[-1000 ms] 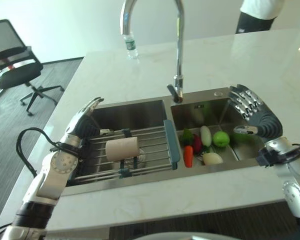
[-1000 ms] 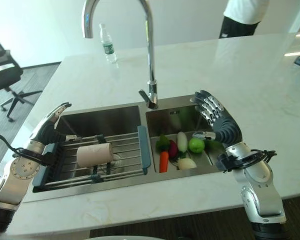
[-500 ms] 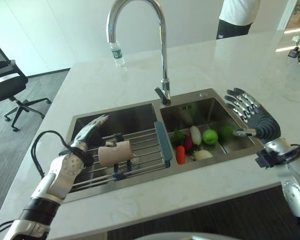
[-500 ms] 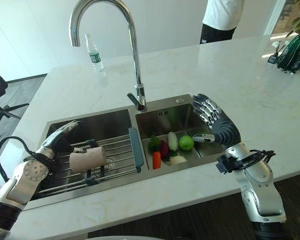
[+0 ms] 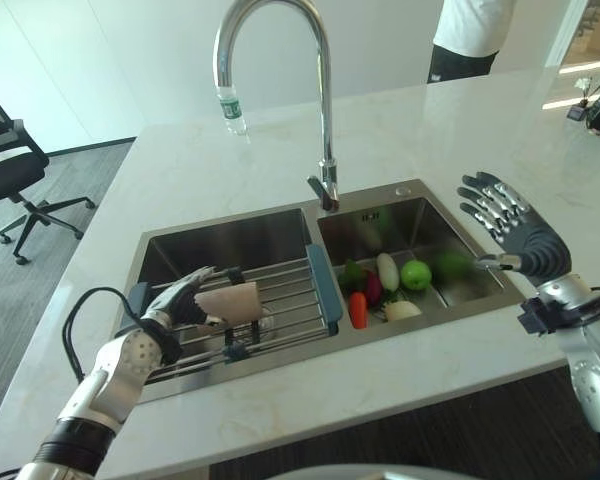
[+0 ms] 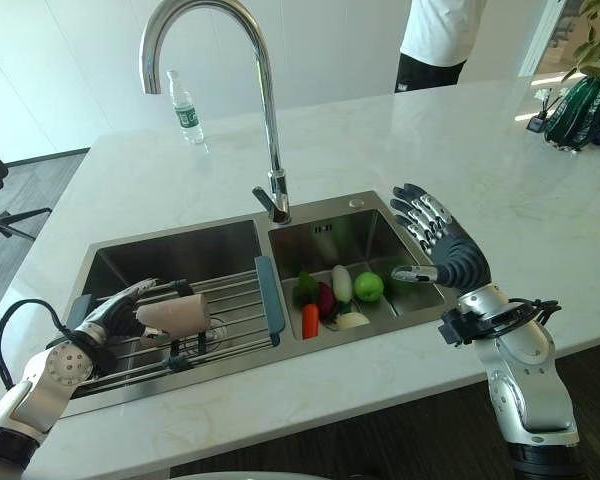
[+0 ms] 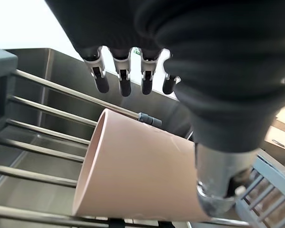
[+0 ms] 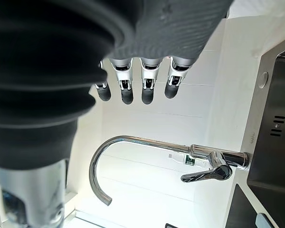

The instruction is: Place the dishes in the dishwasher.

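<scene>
pink cup [image 7: 137, 178] lies on rack [image 5: 280, 300], left hand [image 5: 180, 300] fingers [image 7: 123, 80] above it.

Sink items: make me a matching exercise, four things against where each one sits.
Things:
1. pink cup
2. green apple
3. water bottle
4. right robot hand

Places:
A. upright on the counter behind the sink
B. raised, fingers spread, above the right basin's edge
C. on its side on the rack, by the left robot hand
D. among vegetables in the right basin

Pairs: 1-C, 2-D, 3-A, 4-B
</scene>
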